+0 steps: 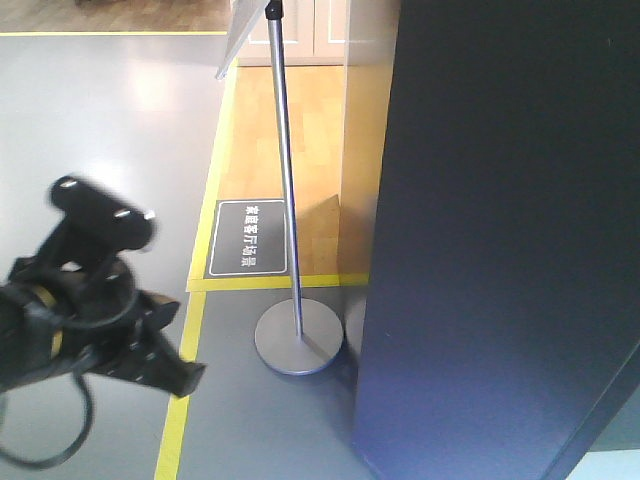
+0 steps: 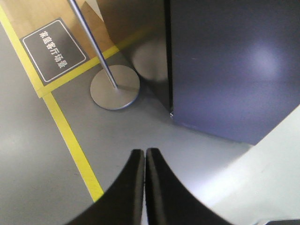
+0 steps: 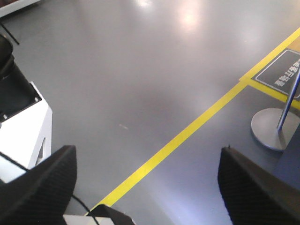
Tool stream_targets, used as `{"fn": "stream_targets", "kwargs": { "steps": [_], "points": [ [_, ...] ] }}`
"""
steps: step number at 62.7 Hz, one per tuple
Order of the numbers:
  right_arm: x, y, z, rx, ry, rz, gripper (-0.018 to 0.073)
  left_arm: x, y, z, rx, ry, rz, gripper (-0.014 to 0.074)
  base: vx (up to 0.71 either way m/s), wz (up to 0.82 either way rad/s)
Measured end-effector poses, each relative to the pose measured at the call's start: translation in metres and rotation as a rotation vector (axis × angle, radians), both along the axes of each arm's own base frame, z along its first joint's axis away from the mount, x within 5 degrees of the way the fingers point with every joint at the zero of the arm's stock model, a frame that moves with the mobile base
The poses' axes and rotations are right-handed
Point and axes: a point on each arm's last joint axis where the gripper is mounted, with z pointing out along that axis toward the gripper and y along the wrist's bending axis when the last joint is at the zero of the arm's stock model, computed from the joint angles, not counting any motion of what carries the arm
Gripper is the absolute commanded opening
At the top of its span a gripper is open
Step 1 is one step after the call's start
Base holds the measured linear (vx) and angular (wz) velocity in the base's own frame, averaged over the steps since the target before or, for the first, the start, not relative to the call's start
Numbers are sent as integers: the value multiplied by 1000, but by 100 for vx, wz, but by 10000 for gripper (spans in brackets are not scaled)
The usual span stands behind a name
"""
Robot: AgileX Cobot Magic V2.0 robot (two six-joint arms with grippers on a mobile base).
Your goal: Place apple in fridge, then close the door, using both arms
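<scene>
Fridge (image 1: 500, 240) fills the right side of the front view as one dark slab, outer face only; no white interior, shelf or bin shows in any view, so whether the door is fully seated cannot be told. Apple appears in no frame: either already inside or simply out of sight.

Left gripper (image 2: 145, 161) is clenched, fingertips pressed together with nothing between them, hovering over grey floor a little short of the fridge's lower corner. In the front view the left arm (image 1: 90, 310) hangs low at the left edge, well apart from the fridge face.

Right gripper (image 3: 147, 171) is spread wide and empty, looking down on bare floor and a yellow floor line (image 3: 187, 131).

A stanchion base (image 2: 115, 86) stands just beside the fridge's corner, its pole (image 1: 284, 150) rising between the left arm and the fridge.

Judged step: door closing, or check of closure. To do it well, the clenched left fingers would serve as a blunt pusher, laid flat against the dark face away from the hinge side, pressed steadily, not jabbed. The approach should pass clear of pole and base. Right arm best kept back.
</scene>
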Motion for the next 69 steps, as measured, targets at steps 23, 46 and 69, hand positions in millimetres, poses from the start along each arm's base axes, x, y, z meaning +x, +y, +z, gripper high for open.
{"fn": "stream_targets", "kwargs": {
  "steps": [23, 46, 69],
  "points": [
    [29, -7, -4, -111, 29, -185, 378, -20, 37, -8, -74, -48, 81, -6, 0, 0],
    [91, 8, -26, -272, 285, -263, -4, -25, 36, -21, -36, -28, 19, -6, 0, 0],
    [157, 17, -17, -313, 321, -471, -10, -25, 36, -21, -36, -28, 19, -6, 0, 0]
  ]
}}
